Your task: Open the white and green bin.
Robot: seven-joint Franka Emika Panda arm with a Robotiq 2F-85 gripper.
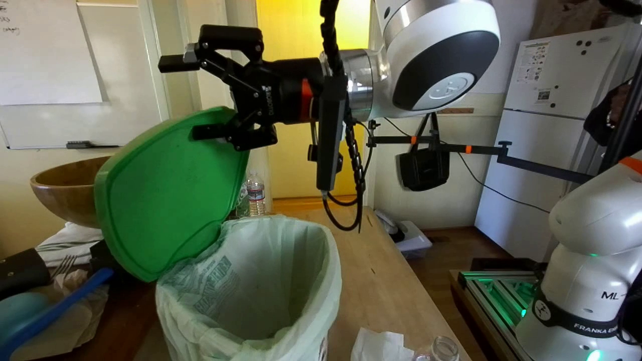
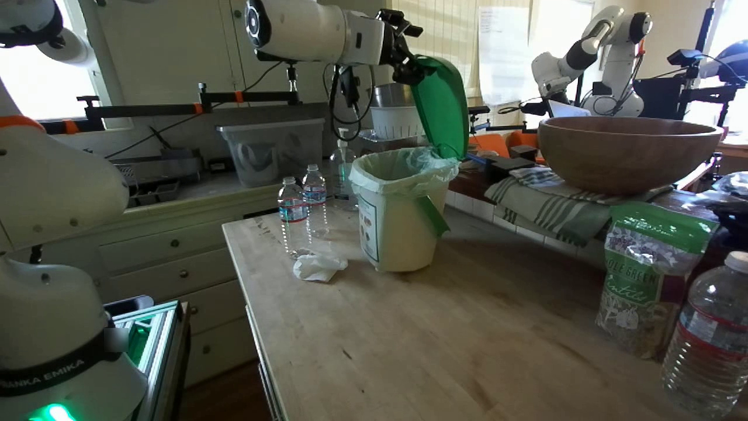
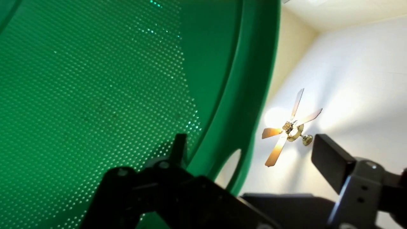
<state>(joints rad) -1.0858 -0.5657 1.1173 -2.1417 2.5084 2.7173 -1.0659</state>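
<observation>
While agape, the claw [image 1: 181, 98] beside the green lid [image 1: 160, 193], wooden bowl [image 2: 625, 155] and bottles [image 2: 293, 213] nearby.

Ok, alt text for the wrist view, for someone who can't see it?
A dotted green bin lid fills the left side. At the bottom, the claw stands open, one finger in front of the lid, the other right of it. Beyond them is a pale ceiling with a fan.

White arm [image 2: 318, 32] with dark grey cap [image 1: 436, 70], silver collar [image 1: 360, 82], orange-red ring [image 1: 306, 98], black jointed hand [image 1: 189, 98], black cable [image 1: 329, 35].
</observation>
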